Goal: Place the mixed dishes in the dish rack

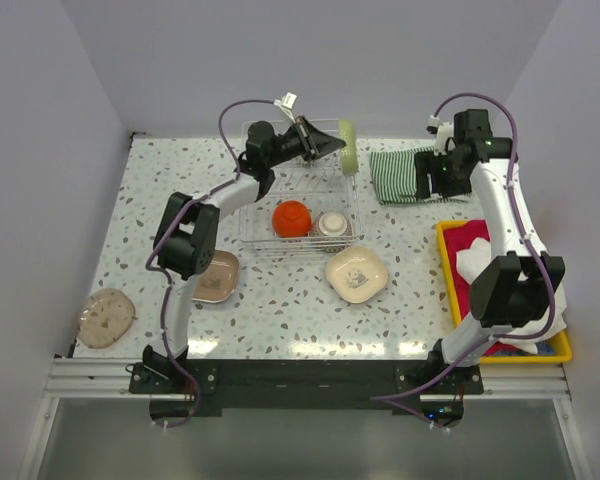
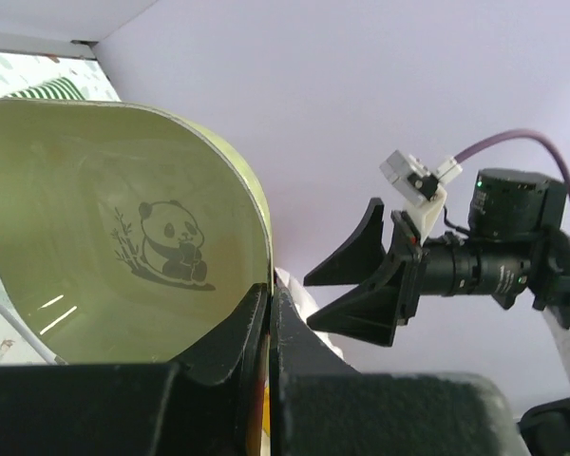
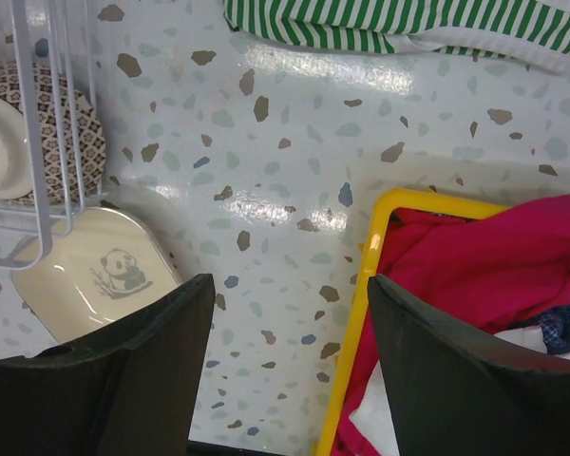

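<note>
Left hand (image 2: pixel 269 323) pinches rim of glossy green rounded-square plate (image 2: pixel 123 237), panda print, held on edge. Wire-grid dish rack (image 1: pixel 310 185) just below the hand holds shiny orange-red bowl (image 1: pixel 292 218) and grey patterned bowl (image 1: pixel 332 226). Right hand (image 3: pixel 290 351) spread above speckled worktop (image 3: pixel 294 142); cream panda plate (image 3: pixel 95 275) to its left.

We count three rounded-square plates: green plate (image 1: pixel 349 147) in the left pincer (image 1: pixel 335 143), cream plate (image 1: pixel 357 272) and brown plate (image 1: pixel 217 277) well apart from it; two bowls, orange-red bowl (image 1: pixel 292 218) and grey patterned bowl (image 1: pixel 332 226), near it in the one dish rack (image 1: pixel 260 215); one pale round plate (image 1: pixel 106 318); one striped cloth (image 1: pixel 398 175) and one yellow tray (image 3: pixel 365 285) beside the right pincer (image 3: pixel 290 285).
</note>
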Action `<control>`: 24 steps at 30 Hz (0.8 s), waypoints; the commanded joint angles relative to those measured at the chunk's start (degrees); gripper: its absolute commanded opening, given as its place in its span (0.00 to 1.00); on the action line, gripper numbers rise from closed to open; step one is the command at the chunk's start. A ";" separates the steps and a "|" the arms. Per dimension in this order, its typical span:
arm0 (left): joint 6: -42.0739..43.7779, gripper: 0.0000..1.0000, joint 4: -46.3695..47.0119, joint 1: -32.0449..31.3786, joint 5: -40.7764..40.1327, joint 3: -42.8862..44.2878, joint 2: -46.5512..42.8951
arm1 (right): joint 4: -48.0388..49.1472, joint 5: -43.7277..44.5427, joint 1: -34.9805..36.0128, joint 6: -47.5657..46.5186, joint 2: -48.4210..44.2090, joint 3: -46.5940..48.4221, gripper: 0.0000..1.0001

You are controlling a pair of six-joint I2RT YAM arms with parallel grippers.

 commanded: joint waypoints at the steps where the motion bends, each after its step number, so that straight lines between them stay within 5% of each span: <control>1: -6.55 0.00 3.20 1.81 -1.91 0.12 -1.35 | 0.00 2.46 -0.06 -1.98 -2.40 -1.51 0.70; 24: -6.65 0.00 -2.25 4.36 0.90 3.98 7.08 | -0.88 5.71 7.14 -5.41 2.08 2.44 0.70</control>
